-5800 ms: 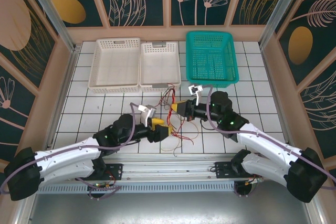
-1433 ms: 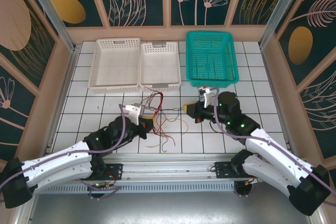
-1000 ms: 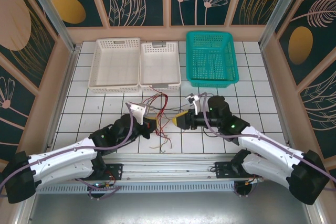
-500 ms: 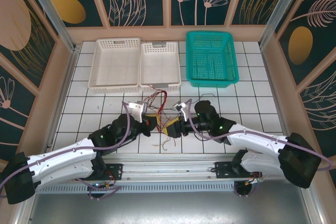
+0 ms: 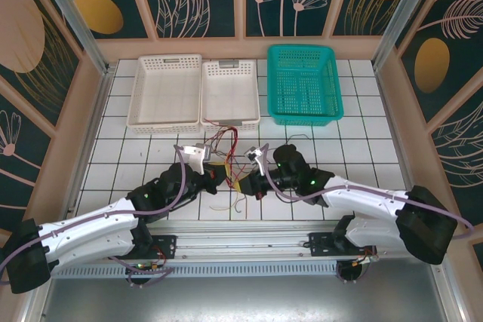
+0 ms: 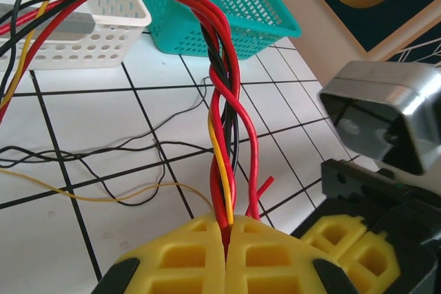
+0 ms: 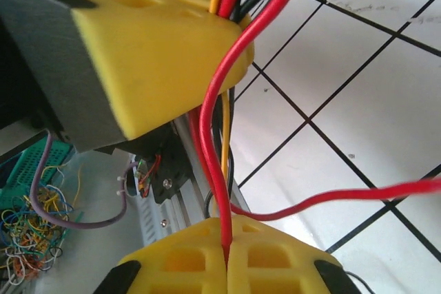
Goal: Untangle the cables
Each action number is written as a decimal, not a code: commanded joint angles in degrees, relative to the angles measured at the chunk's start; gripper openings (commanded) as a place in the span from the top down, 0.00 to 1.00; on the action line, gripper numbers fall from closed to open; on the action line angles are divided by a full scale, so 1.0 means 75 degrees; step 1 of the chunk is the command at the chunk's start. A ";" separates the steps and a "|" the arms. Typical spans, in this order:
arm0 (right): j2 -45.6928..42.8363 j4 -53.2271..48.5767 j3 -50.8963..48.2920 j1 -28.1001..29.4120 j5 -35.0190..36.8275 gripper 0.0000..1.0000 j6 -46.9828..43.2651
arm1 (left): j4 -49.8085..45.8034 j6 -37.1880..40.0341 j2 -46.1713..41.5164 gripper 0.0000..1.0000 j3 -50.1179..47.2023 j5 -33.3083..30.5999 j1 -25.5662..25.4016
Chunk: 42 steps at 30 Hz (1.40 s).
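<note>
Where the two arms meet at the lower centre of the overhead view, the cables (image 5: 229,154) lie as a loose snarl of red, black and yellow strands on the white tiled table (image 5: 362,156). They sit just below the two white baskets (image 5: 166,96) and to the lower left of the teal basket (image 5: 302,84). The left hand (image 6: 226,231) has its yellow pads pressed together on a twisted bundle of the cables, which rises toward the top of its wrist view. The right hand (image 7: 227,244), just beside it, is pinched on a red strand (image 7: 212,135) running up past the left hand's pad. Loose black and yellow strands trail over the tiles at the left of the left wrist view.
</note>
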 commanded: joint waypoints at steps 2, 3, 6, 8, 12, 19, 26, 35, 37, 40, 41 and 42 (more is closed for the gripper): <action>-0.0560 -0.0732 0.0383 -0.0031 0.0252 1.00 -0.0454 | -0.0279 0.0057 0.0059 1.00 0.0208 -0.0296 0.0005; -0.0637 -0.0841 0.0394 -0.0063 0.0246 1.00 -0.0502 | -0.0334 0.0051 0.0062 1.00 0.0175 -0.0337 0.0009; -0.0750 -0.1017 0.0423 -0.0135 0.0204 1.00 -0.0539 | -0.0358 0.0057 0.0030 1.00 0.0079 -0.0360 0.0010; -0.0823 -0.1128 0.0441 -0.0180 0.0222 1.00 -0.0563 | -0.0404 0.0082 0.0041 1.00 0.0060 -0.0408 0.0014; -0.1168 -0.1472 0.0487 -0.0354 0.0269 1.00 -0.0680 | -0.0729 0.0220 0.0009 1.00 0.0126 -0.0648 0.0007; -0.2007 -0.1926 0.0432 -0.1020 -0.0058 1.00 -0.0676 | -0.1297 0.0501 -0.0110 1.00 0.0211 -0.0940 0.0007; -0.2761 -0.1937 0.0631 -0.1432 0.0376 1.00 -0.0221 | -0.1264 0.0592 0.0052 1.00 0.0146 -0.0978 0.0009; -0.3561 -0.3578 0.2622 -0.2871 0.1784 1.00 -0.0293 | -0.1633 0.0702 0.0112 1.00 0.0136 -0.1345 0.0005; -0.3450 -0.3851 0.2955 -0.2881 0.2077 1.00 -0.0304 | -0.1797 0.0725 0.0101 1.00 0.0214 -0.1460 0.0006; -0.3409 -0.4199 0.3404 -0.3172 0.2715 1.00 -0.0282 | -0.2100 0.0681 0.0077 1.00 0.0319 -0.1721 0.0014; -0.3400 -0.4314 0.3577 -0.3240 0.2932 1.00 -0.0266 | -0.2194 0.0650 0.0066 1.00 0.0337 -0.1817 0.0005; -0.3421 -0.4428 0.3737 -0.3306 0.3153 1.00 -0.0227 | -0.2280 0.0615 0.0051 1.00 0.0354 -0.1913 0.0007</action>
